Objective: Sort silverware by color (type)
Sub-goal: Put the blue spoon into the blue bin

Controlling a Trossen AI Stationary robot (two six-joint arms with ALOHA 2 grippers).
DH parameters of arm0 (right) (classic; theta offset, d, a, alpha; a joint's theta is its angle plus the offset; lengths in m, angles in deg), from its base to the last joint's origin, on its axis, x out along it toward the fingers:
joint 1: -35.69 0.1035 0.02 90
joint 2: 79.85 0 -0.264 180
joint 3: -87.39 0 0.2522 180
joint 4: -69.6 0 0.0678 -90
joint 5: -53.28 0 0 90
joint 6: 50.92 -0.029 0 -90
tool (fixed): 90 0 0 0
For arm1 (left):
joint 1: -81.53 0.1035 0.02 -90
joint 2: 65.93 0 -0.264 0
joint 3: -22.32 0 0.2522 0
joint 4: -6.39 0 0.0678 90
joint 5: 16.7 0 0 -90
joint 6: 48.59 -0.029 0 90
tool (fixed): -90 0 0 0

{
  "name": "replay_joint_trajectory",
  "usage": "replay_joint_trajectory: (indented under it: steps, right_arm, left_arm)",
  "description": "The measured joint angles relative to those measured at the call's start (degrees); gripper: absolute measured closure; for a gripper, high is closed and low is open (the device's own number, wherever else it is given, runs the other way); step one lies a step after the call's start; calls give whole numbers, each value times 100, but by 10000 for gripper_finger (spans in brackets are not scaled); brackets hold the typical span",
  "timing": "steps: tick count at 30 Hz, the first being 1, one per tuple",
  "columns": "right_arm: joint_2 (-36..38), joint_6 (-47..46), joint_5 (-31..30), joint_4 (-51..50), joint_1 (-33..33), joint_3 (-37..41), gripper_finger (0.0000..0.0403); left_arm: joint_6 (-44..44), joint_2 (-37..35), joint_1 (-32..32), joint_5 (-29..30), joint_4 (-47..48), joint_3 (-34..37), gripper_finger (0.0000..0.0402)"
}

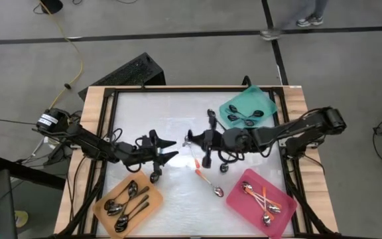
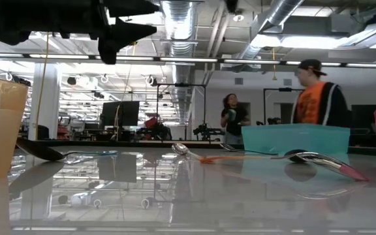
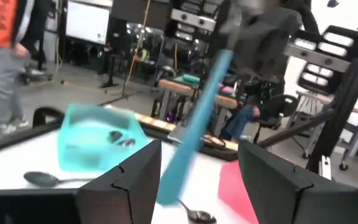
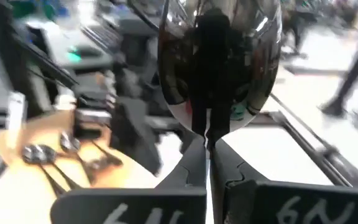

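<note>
Mid-table, the left gripper [image 1: 168, 150] is hanging with fingers spread, facing the right gripper [image 1: 190, 140]; that one is pinching a teal-handled spoon [image 4: 219, 62] upright.

The teal-handled spoon [image 3: 194, 124] is motion-blurred in the left wrist view — its bowl hidden.

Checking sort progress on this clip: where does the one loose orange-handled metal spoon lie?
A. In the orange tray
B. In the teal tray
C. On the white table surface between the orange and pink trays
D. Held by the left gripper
C: the high view shows the orange-handled metal spoon lying on the bare white table surface, between the orange tray and the pink tray.
</note>
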State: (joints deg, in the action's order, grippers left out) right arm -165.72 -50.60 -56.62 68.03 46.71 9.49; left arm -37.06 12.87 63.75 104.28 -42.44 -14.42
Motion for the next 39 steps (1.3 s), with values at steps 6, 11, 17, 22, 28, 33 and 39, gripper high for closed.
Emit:
replay_joint_trajectory:
  steps: [6, 11, 17, 22, 28, 33, 39]
  right_arm:
    - [341, -183, -1529, -1475, 48, 0, 398]
    - [548, -755, -2626, -3018, 71, -4, 397]
    - [610, -2387, -3492, -5271, -256, -7, 396]
    - [523, -3961, -3482, -6705, -757, -4, 396]
    - [257, -4574, -3392, -7513, -1412, -4, 395]
    - [-169, -4562, -3172, -7546, -1995, -2, 394]
    - [-859, -3944, -3093, -7774, -2372, -2, 394]
  left_arm:
    - [464, 2, -6, 16, 381, 0, 204]
    - [565, 2, -6, -9, 421, 0, 204]
    - [566, 2, -6, -9, 422, 0, 204]
    - [566, 2, -6, -9, 423, 0, 204]
    - [591, 2, -6, 24, 463, 2, 204]
    - [758, 4, -6, 32, 553, 2, 204]
    - [907, 4, -6, 30, 677, 4, 204]
